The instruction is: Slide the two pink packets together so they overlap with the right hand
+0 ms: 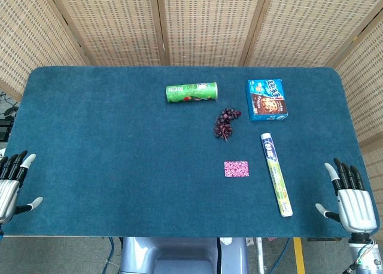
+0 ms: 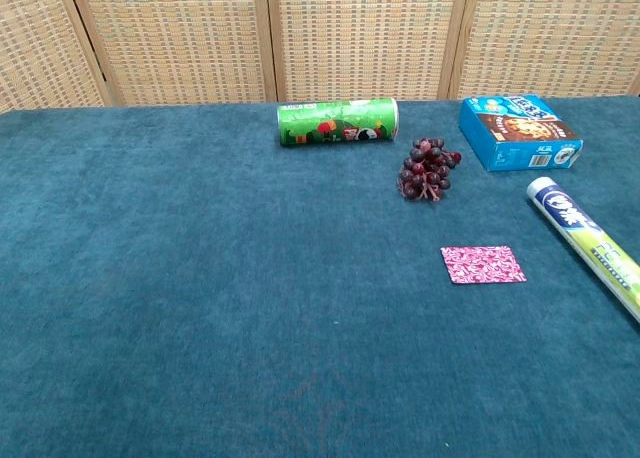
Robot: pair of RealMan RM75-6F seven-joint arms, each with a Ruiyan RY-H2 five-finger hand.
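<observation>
The pink packet lies flat, long axis crosswise, far-left of the nearer right hand, whose fingers are spread and empty.

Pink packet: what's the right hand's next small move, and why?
Probably bring the right hand in leftward over the table toward the pink packet. The hand rests open at the table's near right edge, holding nothing, with the long tube lying between it and the packet. Only one pink patch shows, so overlap can't be judged.

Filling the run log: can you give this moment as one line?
left hand: open, table edge | right hand: open, table edge | pink packet: one patch visible, untouched
</observation>
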